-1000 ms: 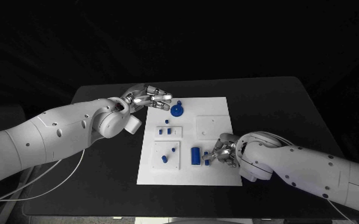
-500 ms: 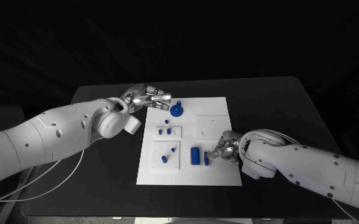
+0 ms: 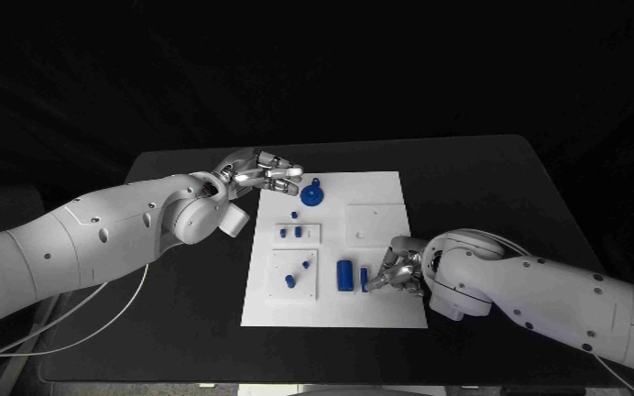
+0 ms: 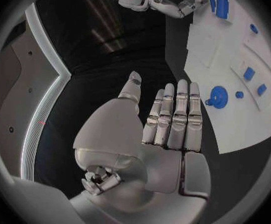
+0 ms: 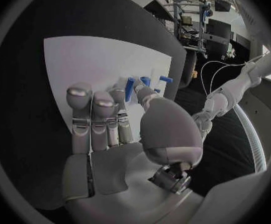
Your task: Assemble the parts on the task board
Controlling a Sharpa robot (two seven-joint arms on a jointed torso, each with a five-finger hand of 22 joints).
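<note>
Right hand (image 3: pixel 399 269) sits low over the near right part of the white task board (image 3: pixel 377 190), thumb and one fingertip beside a small blue peg (image 5: pixel 129 88), other fingers curled; two more blue pieces (image 5: pixel 154 79) lie just past the peg. Beside it in the head view a long blue cylinder (image 3: pixel 344 274) lies flat on the board. My left hand (image 3: pixel 265 173) hovers at the board's far left corner, fingers straight and together, holding nothing, near the round blue disc (image 3: pixel 311 196).

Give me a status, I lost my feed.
Left hand open, hovering at task board's far edge beside the round blue part. Right hand at small blue parts; grasp unclear. Nothing blocking.
</note>
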